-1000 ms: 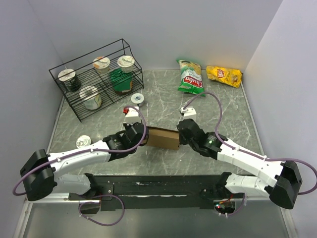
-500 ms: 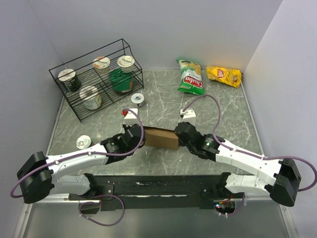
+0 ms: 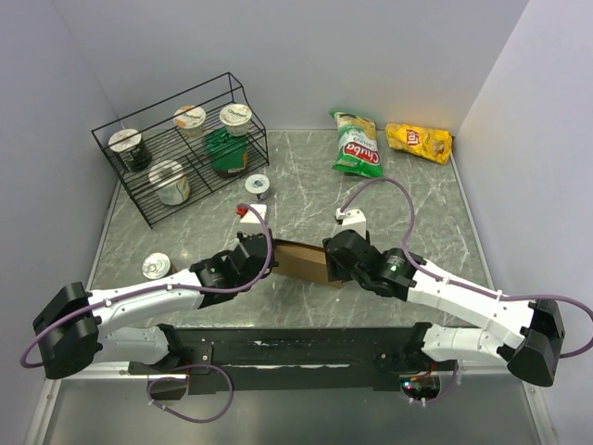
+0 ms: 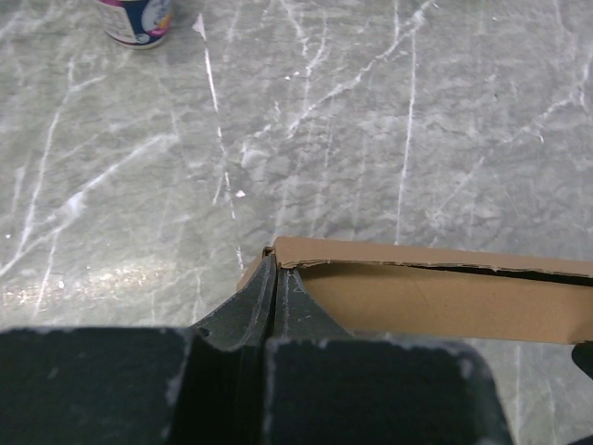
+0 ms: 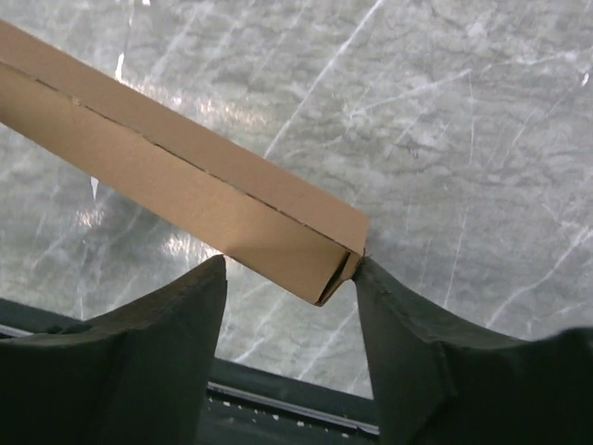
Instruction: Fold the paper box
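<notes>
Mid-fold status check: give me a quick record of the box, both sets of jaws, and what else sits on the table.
box: plain brown corrugated cardboard box, doubled layers showing at its right end, between the two arms
left jaws: shut on the box's left end
right jaws: open, straddling the box's right end
far left: black wire rack
far right: green chip bag, yellow chip bag

The white left arm point(image 3: 148, 297) is reaching low and forward from its base, and its black two-finger left gripper point(image 4: 275, 271) is pinching its fingers tight together on one end of the plain brown cardboard box point(image 3: 301, 261). The white right arm point(image 3: 463, 295) is stretching in from the opposite side. Its black right gripper point(image 5: 289, 271) is holding its jaws spread around the other end, with one finger point(image 5: 408, 324) touching the corner.
</notes>
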Robot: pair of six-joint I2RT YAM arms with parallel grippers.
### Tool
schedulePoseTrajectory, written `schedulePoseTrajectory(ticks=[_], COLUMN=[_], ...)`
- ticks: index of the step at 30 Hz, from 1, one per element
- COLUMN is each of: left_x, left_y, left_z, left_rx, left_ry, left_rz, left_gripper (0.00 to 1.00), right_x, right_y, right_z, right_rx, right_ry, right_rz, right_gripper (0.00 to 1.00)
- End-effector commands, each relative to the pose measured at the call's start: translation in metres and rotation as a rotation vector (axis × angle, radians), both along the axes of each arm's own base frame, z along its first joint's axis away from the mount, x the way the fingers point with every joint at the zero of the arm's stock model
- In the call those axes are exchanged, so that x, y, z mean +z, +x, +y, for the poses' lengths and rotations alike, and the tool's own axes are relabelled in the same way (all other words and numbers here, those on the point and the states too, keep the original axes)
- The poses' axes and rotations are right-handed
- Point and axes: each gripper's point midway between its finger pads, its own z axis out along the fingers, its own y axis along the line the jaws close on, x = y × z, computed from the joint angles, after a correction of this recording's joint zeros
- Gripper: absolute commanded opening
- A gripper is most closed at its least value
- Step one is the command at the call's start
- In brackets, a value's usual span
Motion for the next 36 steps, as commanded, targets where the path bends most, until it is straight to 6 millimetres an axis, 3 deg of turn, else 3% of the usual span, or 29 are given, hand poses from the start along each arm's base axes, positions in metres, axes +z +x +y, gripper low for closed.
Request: schedulePoseTrajectory(ticks=[1, 9, 15, 26, 36], left_x=[-0.082, -0.082, -0.082, -0.083, -0.086], left_y=[-0.056, -0.057, -0.058, -0.06, -0.061], left_z=[0.013, 0.011, 0.01, 0.012, 0.011], left_rx=[-0.178, -0.187, -0.198, -0.191, -0.196], left_ry=[0.21, 0.212, 0.214, 0.208, 0.208], left_rz=[0.271, 0.273, 0.282, 0.291, 0.298], left_gripper=[0.01, 0.01, 0.01, 0.01, 0.01], right_x=[0.009, 0.02, 0.021, 0.035, 0.029], right_y=[-0.008, -0.002, -0.002, 0.008, 0.004], right_z=[-0.011, -0.014, -0.007, -0.006, 0.01], right_rx=[0.002, 0.076, 0.298, 0.438, 0.577], right_ry=[-0.016, -0.026, -0.143, -0.252, -0.293], right_rz=[0.019, -0.04, -0.056, -0.156, -0.168], right_gripper=[0.73, 0.87, 0.99, 1.0, 1.0])
